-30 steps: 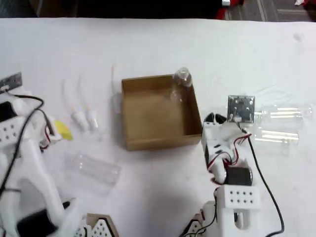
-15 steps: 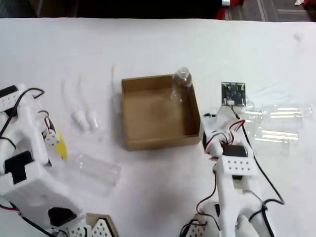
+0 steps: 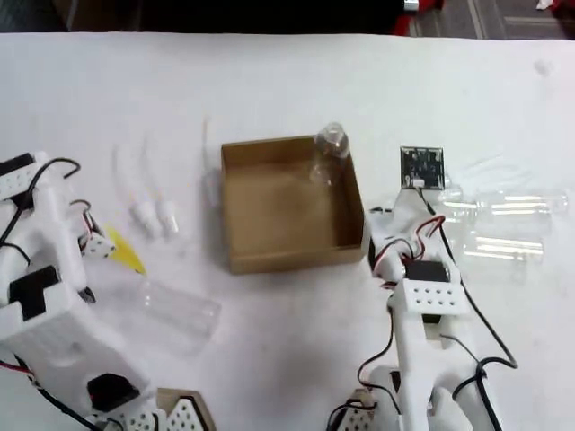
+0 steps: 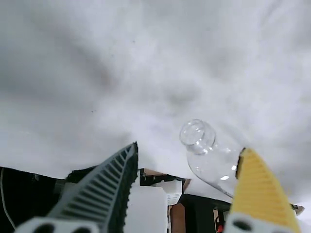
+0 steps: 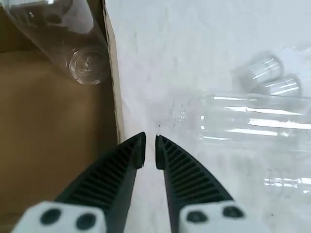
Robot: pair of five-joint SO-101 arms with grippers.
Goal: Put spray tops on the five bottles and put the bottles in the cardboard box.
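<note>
The cardboard box (image 3: 287, 206) sits mid-table, and one clear bottle (image 3: 328, 151) leans in its far right corner, also seen as the bottle in the box (image 5: 63, 34). Another clear bottle (image 3: 171, 310), without a top, lies at front left. My left gripper (image 4: 189, 149) is open, its grey and yellow fingers (image 4: 255, 189) either side of that bottle's open neck (image 4: 197, 133). My right gripper (image 5: 149, 145) is shut and holds nothing, just beside the box's right wall (image 5: 112, 82). More topless bottles (image 3: 503, 208) lie right of it. Three spray tops (image 3: 154, 215) lie left of the box.
The right-hand bottles (image 5: 257, 121) lie close to my right gripper, necks (image 5: 265, 68) pointing toward the box. The left arm's white body (image 3: 45, 305) fills the front left corner. The white cloth (image 3: 269, 81) behind the box is bare.
My left arm has swung so that its yellow finger now lies nearer the lying bottle. My right arm stretched forward beside the box a second ago and has since hardly moved.
</note>
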